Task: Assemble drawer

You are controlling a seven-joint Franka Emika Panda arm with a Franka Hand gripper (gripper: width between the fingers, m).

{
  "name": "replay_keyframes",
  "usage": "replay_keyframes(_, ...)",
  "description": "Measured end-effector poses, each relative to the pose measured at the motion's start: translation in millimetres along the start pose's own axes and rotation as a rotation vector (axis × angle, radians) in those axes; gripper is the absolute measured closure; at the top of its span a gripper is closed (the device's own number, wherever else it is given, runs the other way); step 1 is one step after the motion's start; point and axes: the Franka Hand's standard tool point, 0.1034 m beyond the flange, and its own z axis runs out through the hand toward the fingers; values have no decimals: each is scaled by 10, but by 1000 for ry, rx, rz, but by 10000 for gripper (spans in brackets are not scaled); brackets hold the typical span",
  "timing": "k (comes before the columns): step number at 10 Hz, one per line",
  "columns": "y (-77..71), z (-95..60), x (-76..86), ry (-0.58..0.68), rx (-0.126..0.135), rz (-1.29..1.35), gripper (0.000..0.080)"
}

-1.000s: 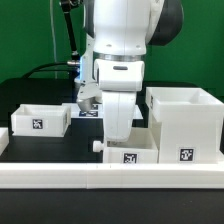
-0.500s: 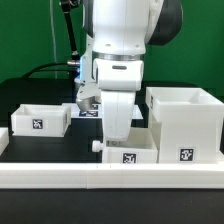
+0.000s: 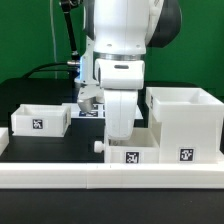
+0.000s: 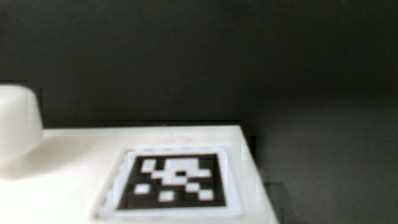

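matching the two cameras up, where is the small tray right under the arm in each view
Exterior view: the middle tray sits low in the centre, under the arm, between the other tray and the tall case.
Wrist view: a white tagged face, probably this tray, against the dark table.
Shared landmark: its black-and-white tag.

Looks like a robotics lab: white robot arm (image 3: 120, 40) over a black worktop (image 3: 50, 148), plain green backdrop (image 3: 25, 30) past its far edge, black-and-white tags (image 3: 186, 154) on white parts (image 3: 185, 118).
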Motion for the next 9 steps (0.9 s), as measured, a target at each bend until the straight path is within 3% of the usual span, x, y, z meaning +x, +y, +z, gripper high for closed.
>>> replay_keyframes(1,5,4,-3,2,-15,6,757)
replay_keyframes(9,22,11,-14,1,-13,9,757)
